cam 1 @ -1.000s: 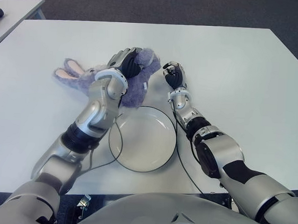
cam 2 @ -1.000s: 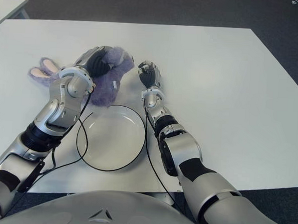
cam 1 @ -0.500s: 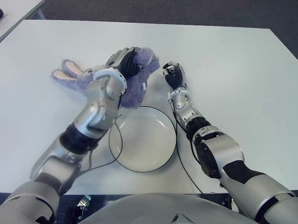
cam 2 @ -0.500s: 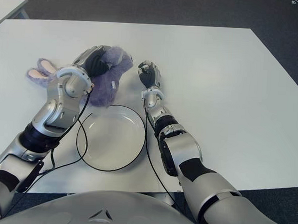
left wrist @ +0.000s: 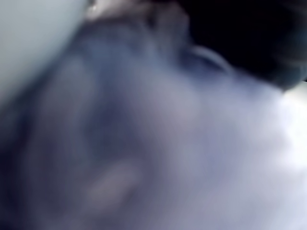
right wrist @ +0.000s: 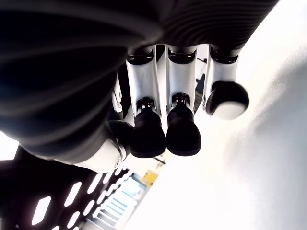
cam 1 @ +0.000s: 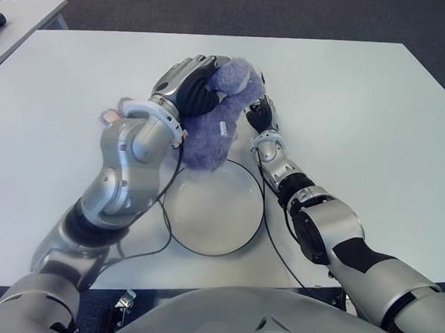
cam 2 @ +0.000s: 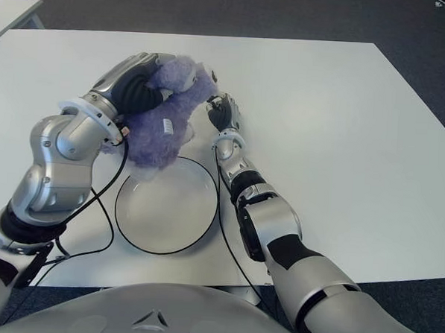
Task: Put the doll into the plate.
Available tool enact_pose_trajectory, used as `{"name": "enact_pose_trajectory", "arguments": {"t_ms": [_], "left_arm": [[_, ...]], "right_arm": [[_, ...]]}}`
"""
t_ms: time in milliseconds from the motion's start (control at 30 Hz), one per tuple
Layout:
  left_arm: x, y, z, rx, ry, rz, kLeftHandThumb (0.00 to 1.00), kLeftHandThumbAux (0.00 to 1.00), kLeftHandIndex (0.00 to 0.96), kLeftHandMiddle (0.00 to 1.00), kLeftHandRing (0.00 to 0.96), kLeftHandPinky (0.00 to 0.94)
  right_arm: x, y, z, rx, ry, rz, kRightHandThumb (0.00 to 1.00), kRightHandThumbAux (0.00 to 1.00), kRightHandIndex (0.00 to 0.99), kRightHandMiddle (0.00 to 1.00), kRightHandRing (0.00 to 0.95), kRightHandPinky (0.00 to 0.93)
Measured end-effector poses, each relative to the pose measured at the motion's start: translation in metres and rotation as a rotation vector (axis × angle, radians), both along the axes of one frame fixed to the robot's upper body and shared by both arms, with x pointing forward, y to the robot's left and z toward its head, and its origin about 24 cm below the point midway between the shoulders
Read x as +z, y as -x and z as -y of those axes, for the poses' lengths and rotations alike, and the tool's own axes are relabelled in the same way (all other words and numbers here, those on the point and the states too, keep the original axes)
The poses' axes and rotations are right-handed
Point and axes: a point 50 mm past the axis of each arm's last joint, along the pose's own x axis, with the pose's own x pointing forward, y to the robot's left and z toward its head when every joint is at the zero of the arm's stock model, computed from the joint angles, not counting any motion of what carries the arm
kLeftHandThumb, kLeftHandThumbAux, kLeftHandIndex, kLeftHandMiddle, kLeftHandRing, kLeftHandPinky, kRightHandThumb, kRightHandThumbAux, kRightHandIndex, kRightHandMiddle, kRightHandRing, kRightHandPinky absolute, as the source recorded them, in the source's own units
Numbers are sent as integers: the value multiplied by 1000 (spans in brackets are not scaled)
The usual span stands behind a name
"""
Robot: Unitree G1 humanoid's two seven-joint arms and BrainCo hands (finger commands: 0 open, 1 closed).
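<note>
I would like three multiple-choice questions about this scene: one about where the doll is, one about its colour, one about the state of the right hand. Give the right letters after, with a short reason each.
1. Where is the doll?
A. flat in the plate
B. held in the left hand, above the far rim of the plate
C. on the floor

2. What colour is the doll?
A. purple
B. green
C. orange

3. What is the state of the right hand?
A. grasping the doll
B. gripping the plate
C. fingers curled, holding nothing

Answers: 1 B, the left fingers wrap around it over the plate's far edge. 2 A, its plush is purple. 3 C, the right wrist view shows curled fingers with nothing in them.
</note>
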Motion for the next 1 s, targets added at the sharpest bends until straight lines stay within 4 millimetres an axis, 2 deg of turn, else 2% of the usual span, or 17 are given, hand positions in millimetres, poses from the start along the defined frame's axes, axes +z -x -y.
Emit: {"name": "enact_pose_trajectory", "arguments": {"t_ms": [600,1000], "left_arm": [[-10,25,1,-116,-49,12,748,692,444,830,836,829],[-14,32,4,-180,-90,27,745,693,444,818,825,816]], "right_arm": [[0,-1,2,5,-44,-32,701,735,410,799,829,832],[-1,-2,2,9,-48,-37,703,734,410,804,835,840]]}}
